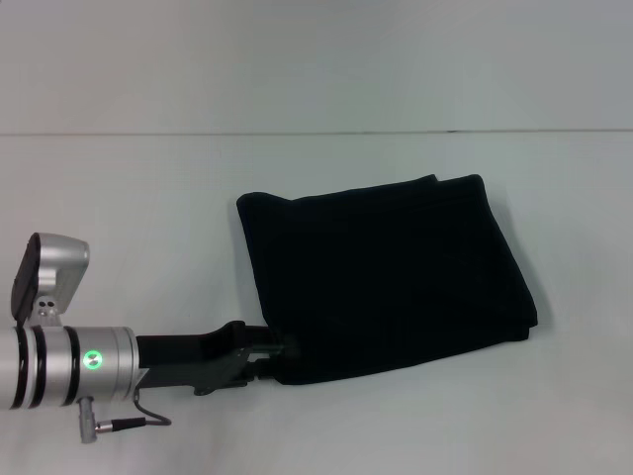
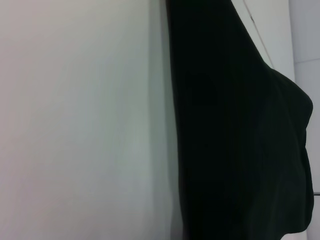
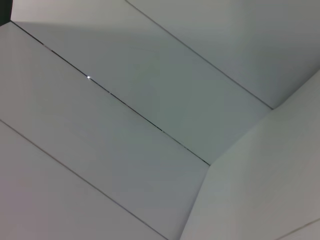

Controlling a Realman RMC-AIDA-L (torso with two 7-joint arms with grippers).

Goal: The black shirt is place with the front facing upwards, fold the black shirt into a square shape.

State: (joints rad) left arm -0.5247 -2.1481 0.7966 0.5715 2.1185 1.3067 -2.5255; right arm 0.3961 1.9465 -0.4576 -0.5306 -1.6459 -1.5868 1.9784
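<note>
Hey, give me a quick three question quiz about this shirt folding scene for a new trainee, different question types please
1. True or false: the black shirt lies spread out flat with both sleeves showing.
2. Which gripper is at the shirt's near corner? A) left gripper B) right C) both
3. Fill in: the shirt rests on the white ____.

Key: 1 false, it is folded into a compact, roughly square bundle. 2 A; the right gripper is out of view. 3 table.

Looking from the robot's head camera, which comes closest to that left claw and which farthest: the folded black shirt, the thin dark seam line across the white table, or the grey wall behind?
1. Black shirt: folded, its near-left corner right at the left gripper.
2. Dark seam line: across the white table, beyond the shirt.
3. Grey wall: farthest, behind the seam.
</note>
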